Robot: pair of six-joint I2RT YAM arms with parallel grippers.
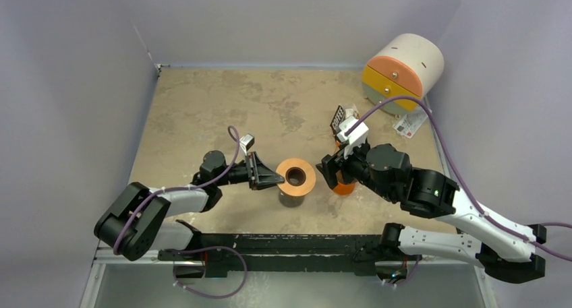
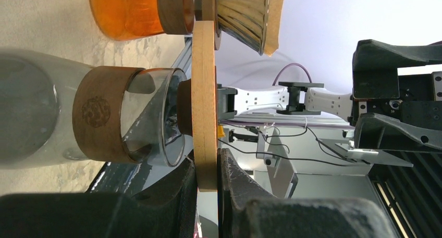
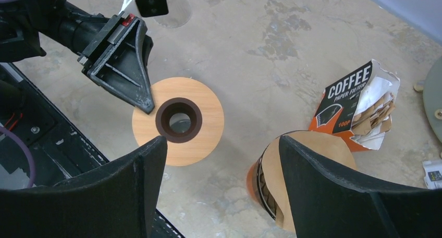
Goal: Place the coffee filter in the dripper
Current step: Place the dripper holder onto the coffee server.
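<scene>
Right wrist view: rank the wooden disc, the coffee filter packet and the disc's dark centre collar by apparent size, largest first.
Largest: wooden disc and coffee filter packet, which look too alike to rank.
Smallest: dark centre collar, clearly.

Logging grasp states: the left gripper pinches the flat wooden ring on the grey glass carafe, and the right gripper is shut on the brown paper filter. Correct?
One part is wrong: the right gripper is open, holding nothing, above the brown paper filter, as the right wrist view shows. The left gripper does pinch the flat wooden ring on the grey glass carafe.
</scene>
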